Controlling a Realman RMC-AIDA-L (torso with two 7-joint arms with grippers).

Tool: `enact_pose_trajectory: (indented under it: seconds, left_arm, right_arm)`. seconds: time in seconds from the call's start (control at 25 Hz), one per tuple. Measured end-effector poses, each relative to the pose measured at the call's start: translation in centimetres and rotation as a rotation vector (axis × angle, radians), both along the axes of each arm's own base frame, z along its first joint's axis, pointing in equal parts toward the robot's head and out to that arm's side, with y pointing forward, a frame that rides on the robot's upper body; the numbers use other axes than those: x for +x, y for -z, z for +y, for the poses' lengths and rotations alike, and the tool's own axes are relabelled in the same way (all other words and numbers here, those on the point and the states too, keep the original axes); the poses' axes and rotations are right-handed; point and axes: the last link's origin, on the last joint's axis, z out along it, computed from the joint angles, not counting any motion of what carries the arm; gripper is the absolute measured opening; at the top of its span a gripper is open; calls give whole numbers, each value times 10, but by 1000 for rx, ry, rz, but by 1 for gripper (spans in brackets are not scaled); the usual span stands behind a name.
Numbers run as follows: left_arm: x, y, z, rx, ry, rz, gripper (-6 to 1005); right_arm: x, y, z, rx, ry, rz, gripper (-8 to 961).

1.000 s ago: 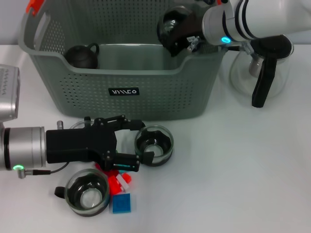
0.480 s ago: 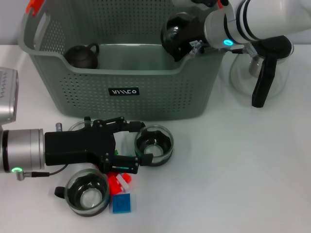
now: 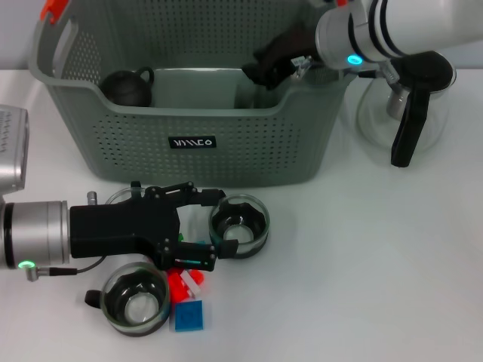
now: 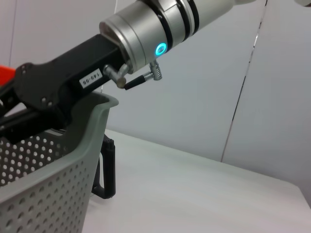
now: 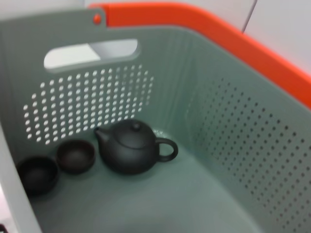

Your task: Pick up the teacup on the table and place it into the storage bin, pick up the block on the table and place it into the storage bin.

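The grey-green storage bin stands at the back of the white table. My right gripper hangs nearly closed over the bin's right end with nothing in it. Inside the bin sit a black teapot and two small dark teacups. My left gripper is held above the table before the bin, open, its fingertips just left of a glass teacup. A red block and a blue block lie under and in front of it. Another glass teacup stands at the front left.
A glass kettle with a black handle stands right of the bin. A third glass cup is mostly hidden behind my left gripper. The left wrist view shows the right arm's wrist above the bin's rim.
The dark round cup held in my right gripper above the bin is gone from it, and the gripper now stands empty. My left gripper has barely moved.
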Motion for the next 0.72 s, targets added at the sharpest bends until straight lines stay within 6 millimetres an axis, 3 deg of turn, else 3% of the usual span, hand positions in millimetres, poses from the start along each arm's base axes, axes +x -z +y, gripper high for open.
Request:
enact_pose_trajectory:
  seconds: [0.36, 0.68, 0.72]
  left_arm:
    - [2, 0, -1, -7, 8, -10, 906]
    - [0, -1, -1, -6, 7, 4, 905]
    - [-1, -2, 0, -5, 6, 6, 905]
  right_arm:
    - [-14, -27, -9, 51, -40, 85, 439]
    - [-18, -61, -63, -67, -206, 172, 779]
    - [-16, -65, -71, -92, -232, 189, 782]
